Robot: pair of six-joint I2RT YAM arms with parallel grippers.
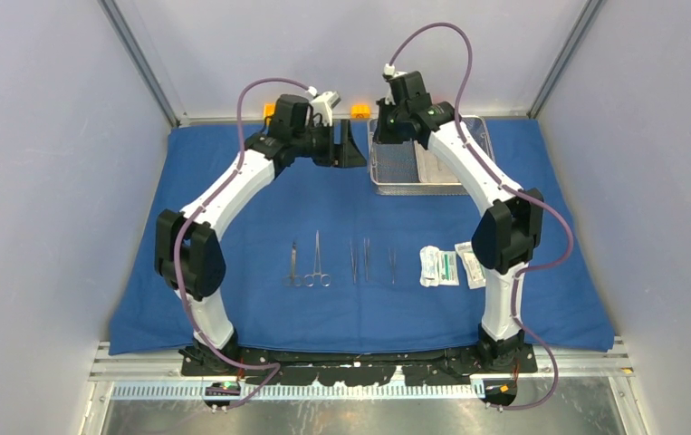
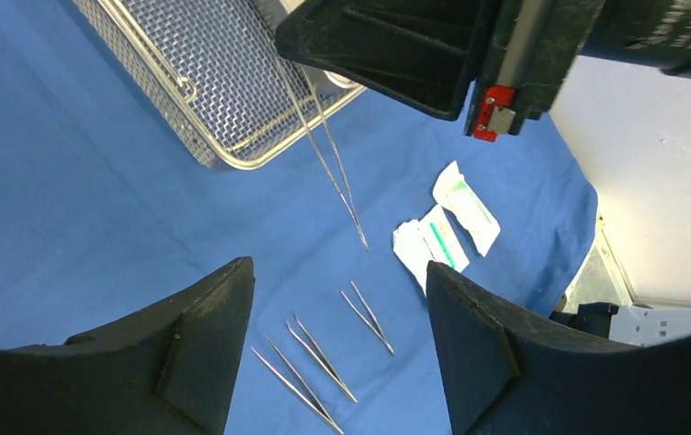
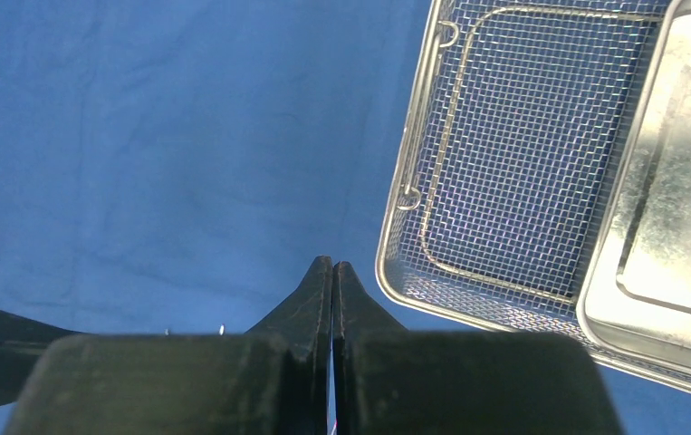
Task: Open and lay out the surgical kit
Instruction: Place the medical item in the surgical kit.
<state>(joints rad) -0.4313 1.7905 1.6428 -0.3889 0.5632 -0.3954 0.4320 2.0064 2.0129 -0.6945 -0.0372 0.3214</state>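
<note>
The left gripper [image 2: 340, 265] is right up in its own camera, fingers spread wide, holding nothing. The right gripper [image 3: 332, 265] is pressed together on the top end of a forceps [image 2: 334, 168]. It hangs in the air just left of the tray [image 1: 396, 188], over the cloth [image 1: 233, 299]. Its long axis is steeply slanted, tips pointing down and roughly toward the row [image 1: 353, 261] of laid-out instruments.

Imo the step is handing it over to the left gripper. After that I'd come down slow and touch the tips first. Then lay it flat, parallel to the others, in the gap beside the packets [image 1: 438, 265]. Keep it off both neighbours, and only then let go.
</note>
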